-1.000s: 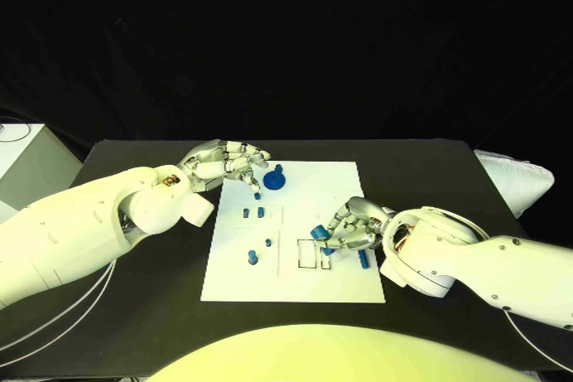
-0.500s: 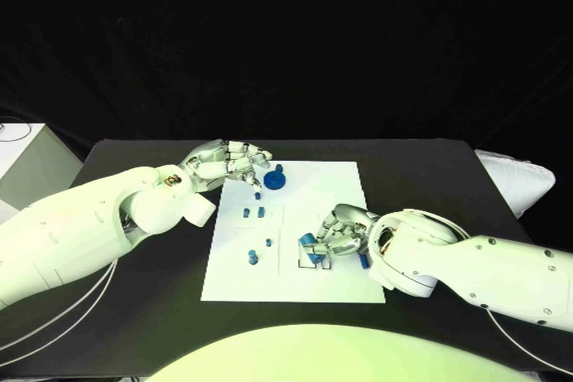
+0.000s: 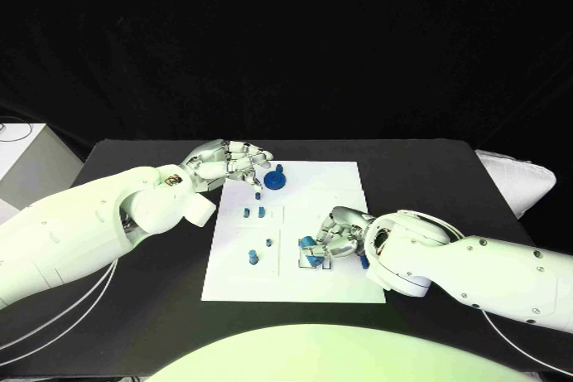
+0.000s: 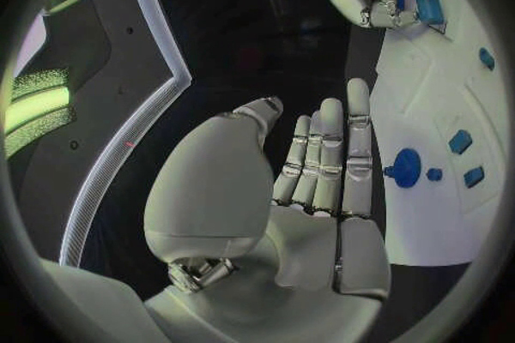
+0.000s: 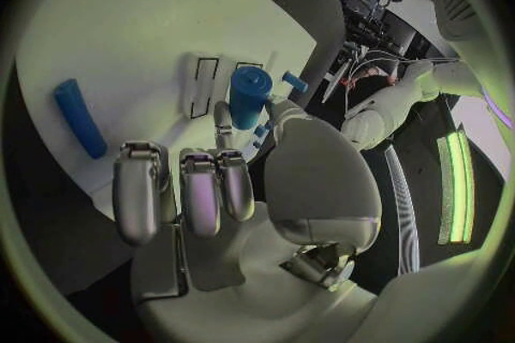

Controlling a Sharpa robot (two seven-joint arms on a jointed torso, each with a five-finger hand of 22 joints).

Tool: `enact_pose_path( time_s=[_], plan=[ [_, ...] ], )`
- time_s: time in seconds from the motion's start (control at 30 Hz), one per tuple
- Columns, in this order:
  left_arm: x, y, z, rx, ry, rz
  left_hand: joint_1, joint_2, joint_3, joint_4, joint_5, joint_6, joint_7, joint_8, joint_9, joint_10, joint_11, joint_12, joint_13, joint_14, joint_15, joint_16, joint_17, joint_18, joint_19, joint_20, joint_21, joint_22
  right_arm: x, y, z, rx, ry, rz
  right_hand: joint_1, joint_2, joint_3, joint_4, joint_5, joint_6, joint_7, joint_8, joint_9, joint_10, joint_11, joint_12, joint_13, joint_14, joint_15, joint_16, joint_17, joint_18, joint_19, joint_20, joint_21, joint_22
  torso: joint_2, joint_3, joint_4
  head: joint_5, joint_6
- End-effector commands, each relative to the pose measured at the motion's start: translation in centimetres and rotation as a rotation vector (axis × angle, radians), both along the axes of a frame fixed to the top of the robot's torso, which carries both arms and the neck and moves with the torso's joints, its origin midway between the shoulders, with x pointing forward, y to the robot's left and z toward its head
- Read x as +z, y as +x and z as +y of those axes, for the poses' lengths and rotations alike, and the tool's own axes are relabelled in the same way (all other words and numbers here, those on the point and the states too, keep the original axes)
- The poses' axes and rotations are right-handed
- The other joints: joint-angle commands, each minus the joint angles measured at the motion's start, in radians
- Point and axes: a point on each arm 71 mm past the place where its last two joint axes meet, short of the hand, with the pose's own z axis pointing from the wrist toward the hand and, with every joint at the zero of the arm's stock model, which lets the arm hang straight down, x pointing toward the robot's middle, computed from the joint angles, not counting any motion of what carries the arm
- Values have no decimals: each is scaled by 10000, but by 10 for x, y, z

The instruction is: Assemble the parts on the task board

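My right hand (image 3: 335, 235) holds a blue plastic cylinder (image 5: 247, 96) over the flat white task board (image 3: 340, 183); my left hand (image 3: 227, 163) hovers part open, holding nothing.

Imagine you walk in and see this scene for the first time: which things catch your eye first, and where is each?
First comes the white task board in the middle of the black table, dotted with small blue parts. The right hand draws the eye next: it holds a blue cylinder over the outlined slots near the board's front. The left hand hovers part open at the board's far left corner, beside a round blue part.
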Motion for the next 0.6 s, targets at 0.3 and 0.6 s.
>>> enact_pose_path(
  time_s=[0.3, 0.6],
  plan=[
    [2, -1, -2, -176, -171, 21, 42, 75, -21, 79, 21, -59, 253, 35, -22, -60, 19, 41, -11, -63, -6, -30, 6, 132, 47, -13, -49, -18, -4, 3, 1, -12, -555, -386, -144, -35, 55, -10, -55, 56, -62, 60, 9, 773, -75, 35, 2290, 1016, -73, 60, 2356, -197, 620, -62, 15, 1535, 12, 5, 8, -4, 0],
    [2, -2, -1, -171, -158, 41, 37, 126, -16, 122, 32, -66, 253, 47, -30, -64, 20, 50, -15, -68, -4, -32, 5, 132, 51, -11, -66, -30, -4, 2, 5, 106, -428, -461, -530, 29, 30, -7, -541, 41, -82, 137, 53, 758, -95, -1, 2270, 1013, -91, 54, 2346, -193, 614, -82, -9, 1534, 4, 0, -5, 18, 0]
  ],
)
